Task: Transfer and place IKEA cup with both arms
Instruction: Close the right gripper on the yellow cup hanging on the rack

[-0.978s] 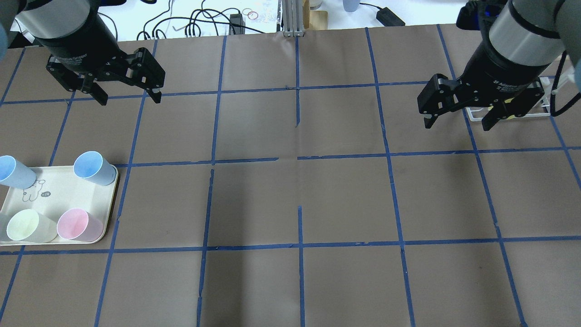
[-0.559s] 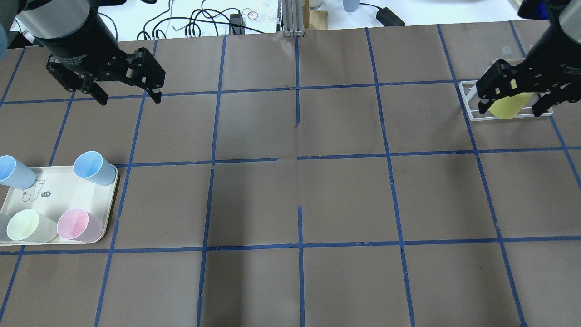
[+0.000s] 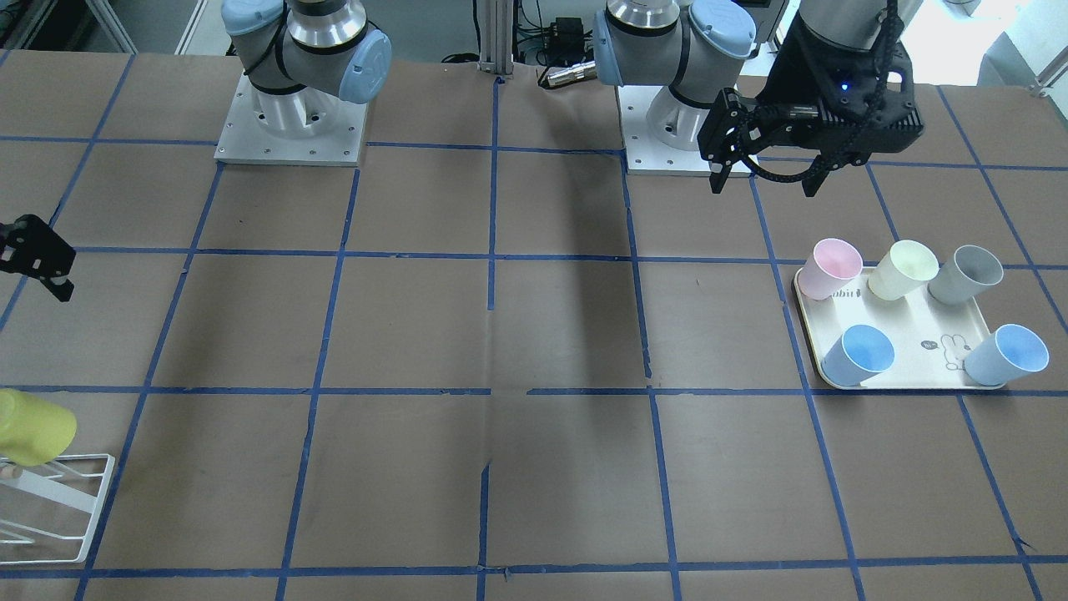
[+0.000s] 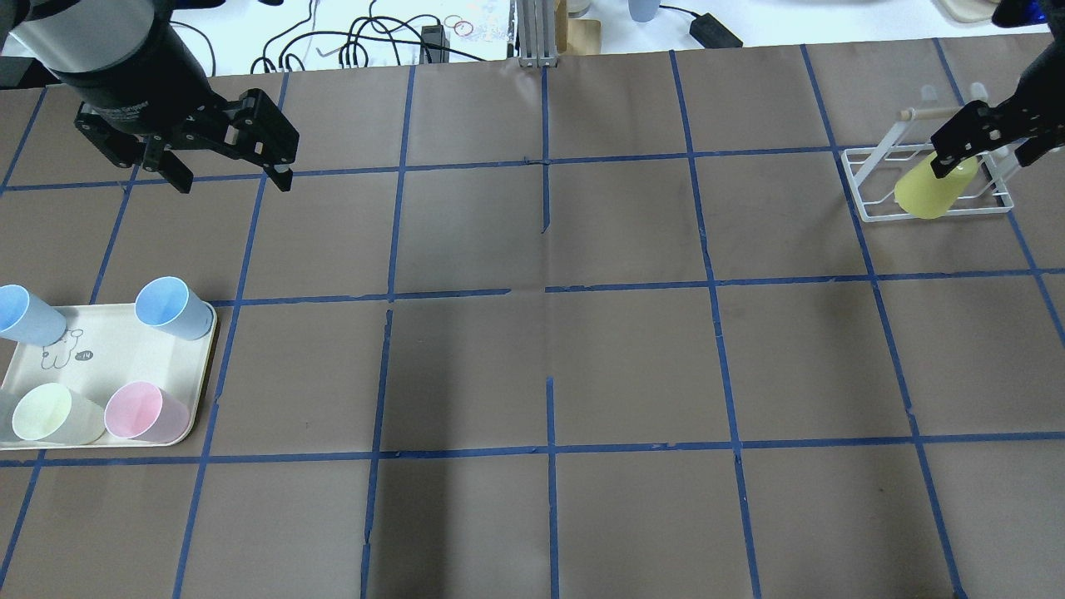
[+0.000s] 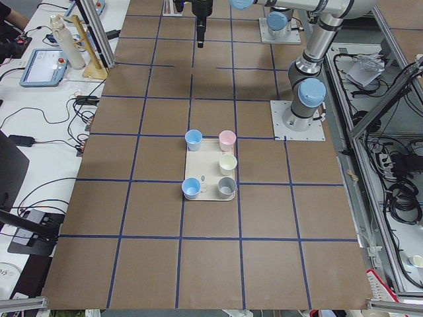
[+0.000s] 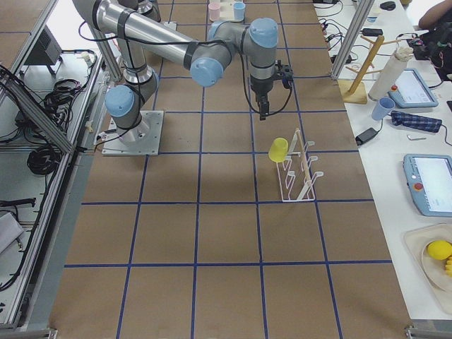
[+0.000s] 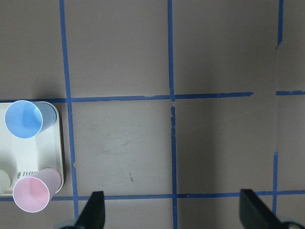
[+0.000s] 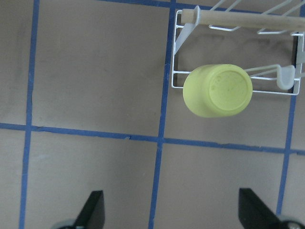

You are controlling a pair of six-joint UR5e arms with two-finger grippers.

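1. The IKEA cup (image 4: 930,190) sits upside down on a peg of the white wire rack (image 4: 865,193), at the far right of the table in the overhead view. Its base points up and tilts a bit toward the middle of the table.
2. The right gripper (image 8: 174,214) hangs above the rack with its jaws spread wide and nothing in them. In its wrist view the cup is ahead of the fingertips, not between them. The right side view shows it up in the air, apart from the cup.
3. The left gripper (image 4: 231,179) is over on the other side of the table, also wide open and empty, hovering above bare brown paper.
4. Near it is a cream tray (image 3: 909,334) with five upright cups: two blue cups (image 3: 863,352), a pink cup (image 3: 833,265), a pale cream-yellow cup (image 3: 905,269) and a grey cup (image 3: 968,272).
5. The tray and the rack are well apart, at opposite ends of the blue tape grid (image 4: 549,291).
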